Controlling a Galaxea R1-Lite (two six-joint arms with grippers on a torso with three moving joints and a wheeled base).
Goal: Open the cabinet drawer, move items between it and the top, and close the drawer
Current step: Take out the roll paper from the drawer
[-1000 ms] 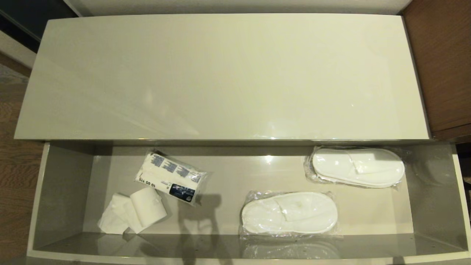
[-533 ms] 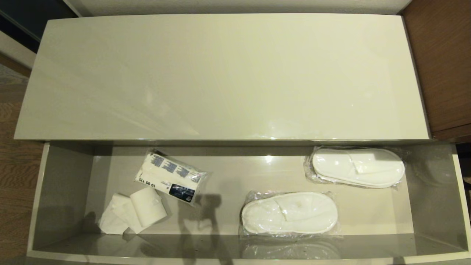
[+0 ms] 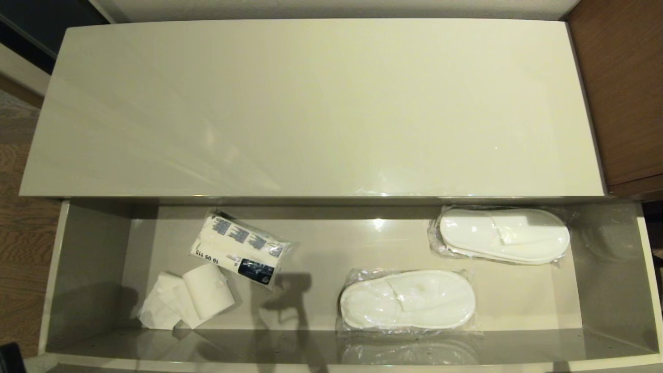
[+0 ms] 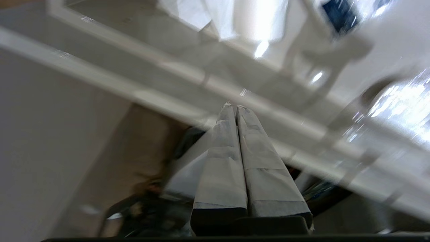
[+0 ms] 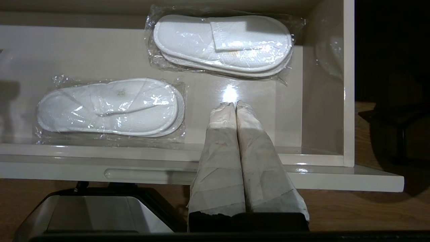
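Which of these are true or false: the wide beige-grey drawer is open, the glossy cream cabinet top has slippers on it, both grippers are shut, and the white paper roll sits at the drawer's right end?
1. The wide beige-grey drawer is open. True.
2. Slippers lie on the glossy cream cabinet top. False: both plastic-wrapped white slipper pairs lie in the drawer.
3. The left gripper and right gripper are shut. True.
4. The white paper roll sits at the drawer's right end. False: it is near the left end.

Wrapped pack in the drawer, white edge strip: black digits "10 05 115", seen upside down from the head view.
Same pack, blue printed patches and dark blue label: lettering too small to read.
Slipper wrappers: no readable print.
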